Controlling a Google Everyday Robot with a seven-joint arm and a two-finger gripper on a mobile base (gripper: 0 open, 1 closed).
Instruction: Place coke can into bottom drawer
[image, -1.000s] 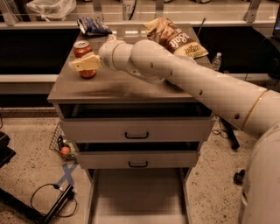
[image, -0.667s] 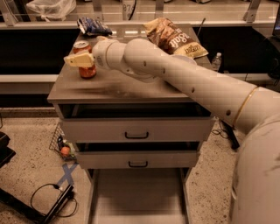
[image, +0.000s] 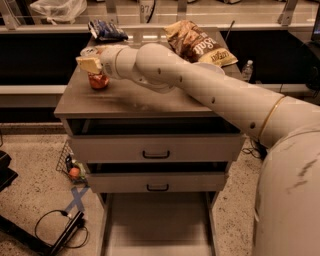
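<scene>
Hovering at cabinet top | gripper (image: 90, 64) around coke can (image: 98, 80) | can upright, between fingers | grip state: cannot tell | bottom drawer (image: 157, 220) open, well below gripper

In the last second the pale, tan-tipped gripper (image: 89, 64) has slid left over the far-left part of the grey-brown table (image: 150, 102). From my view its tip now pokes further past the left side of the small red-orange coke can (image: 98, 81), whose lower half shows beneath it. The thick cream arm (image: 200, 85) has swung left too.
</scene>
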